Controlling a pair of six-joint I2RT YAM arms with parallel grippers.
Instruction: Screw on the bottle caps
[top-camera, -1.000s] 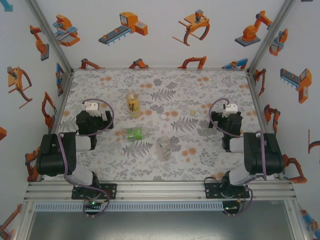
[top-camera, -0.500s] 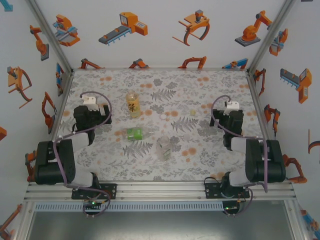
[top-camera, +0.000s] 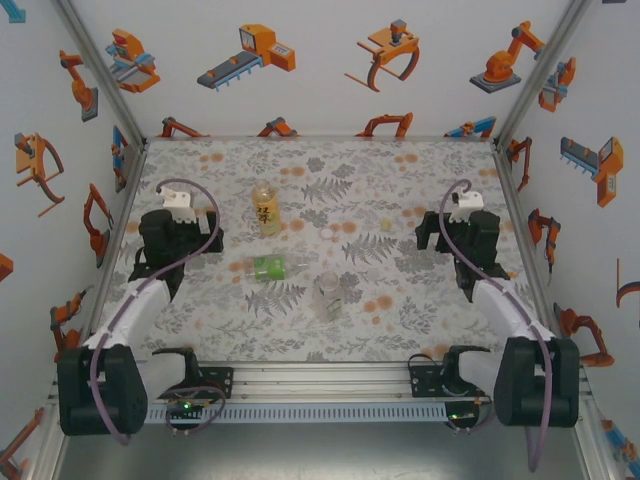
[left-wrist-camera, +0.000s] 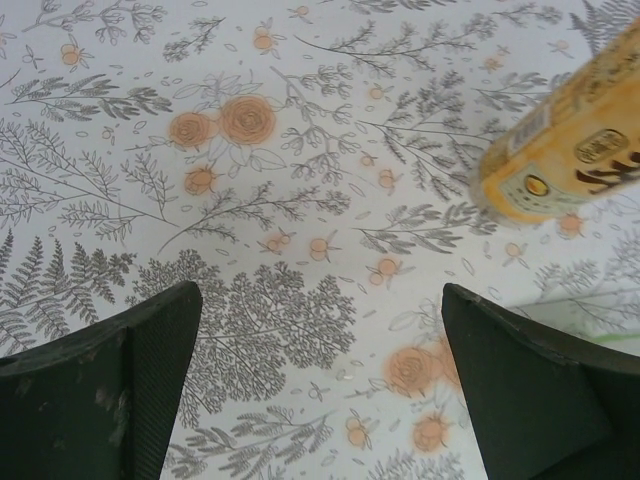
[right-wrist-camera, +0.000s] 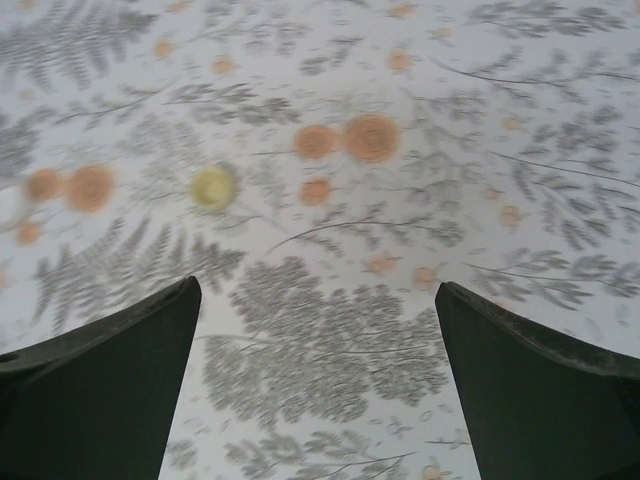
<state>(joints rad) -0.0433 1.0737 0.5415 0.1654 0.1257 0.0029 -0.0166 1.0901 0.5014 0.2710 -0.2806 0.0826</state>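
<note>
As both arms (top-camera: 140, 300) overhang the worktop (top-camera: 420, 325): nothing held.
Left gripper (left-wrist-camera: 320, 320): jaws wide, beside amber bottle (left-wrist-camera: 565, 150).
Right gripper (right-wrist-camera: 318, 310): jaws wide, facing pale bottle cap (right-wrist-camera: 212, 187).

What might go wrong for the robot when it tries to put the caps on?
The yellowish cap is tiny and lies flat, so the right tool, open near it, may slip off it or push it away. The green bottle lies on its side and could roll when touched. The clear bottle close by it might get bumped.
</note>
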